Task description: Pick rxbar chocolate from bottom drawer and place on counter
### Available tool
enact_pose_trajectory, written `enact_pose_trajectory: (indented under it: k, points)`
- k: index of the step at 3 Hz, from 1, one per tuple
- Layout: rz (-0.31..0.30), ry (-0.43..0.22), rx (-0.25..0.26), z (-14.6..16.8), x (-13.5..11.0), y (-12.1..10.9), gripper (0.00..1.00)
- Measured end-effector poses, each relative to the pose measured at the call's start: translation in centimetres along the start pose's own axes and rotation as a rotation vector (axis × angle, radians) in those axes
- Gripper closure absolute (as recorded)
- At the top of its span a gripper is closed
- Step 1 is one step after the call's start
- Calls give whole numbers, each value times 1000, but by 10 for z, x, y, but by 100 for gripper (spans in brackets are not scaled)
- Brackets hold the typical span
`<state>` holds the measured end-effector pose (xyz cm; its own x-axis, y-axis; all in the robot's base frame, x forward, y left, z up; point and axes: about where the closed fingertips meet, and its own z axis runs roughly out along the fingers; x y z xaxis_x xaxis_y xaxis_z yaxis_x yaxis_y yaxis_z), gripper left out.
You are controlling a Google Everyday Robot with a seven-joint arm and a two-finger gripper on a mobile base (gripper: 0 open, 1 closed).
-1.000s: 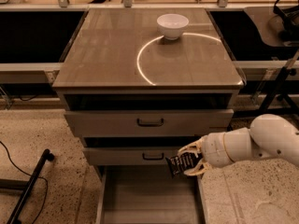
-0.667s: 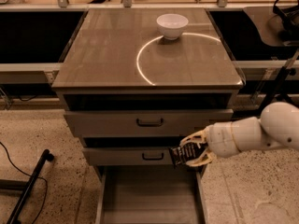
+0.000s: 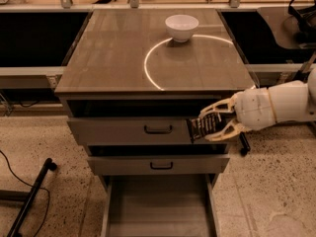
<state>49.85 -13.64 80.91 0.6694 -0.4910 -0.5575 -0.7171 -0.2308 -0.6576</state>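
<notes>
Bench carries a white bowl at the rear. Bottom drawer stands pulled out. Gripper at the cabinet's right, level with the top drawer front, fingers clamped on bar, below the bench edge.

My one camera looks from high in front of the cabinet, tilted down — near enough that the counter fills the upper middle, the open bottom drawer runs off the lower edge, and the end effector, clasping the rxbar chocolate, shows at right beside the top drawer.
</notes>
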Motion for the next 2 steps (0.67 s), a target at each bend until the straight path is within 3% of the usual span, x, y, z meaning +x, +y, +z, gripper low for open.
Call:
enact_pose_trajectory:
  k: [1,2]
  points:
    - [-10,43,75,-24,-5,-54,100]
    - [-10,43,75,-24,-5,-54,100]
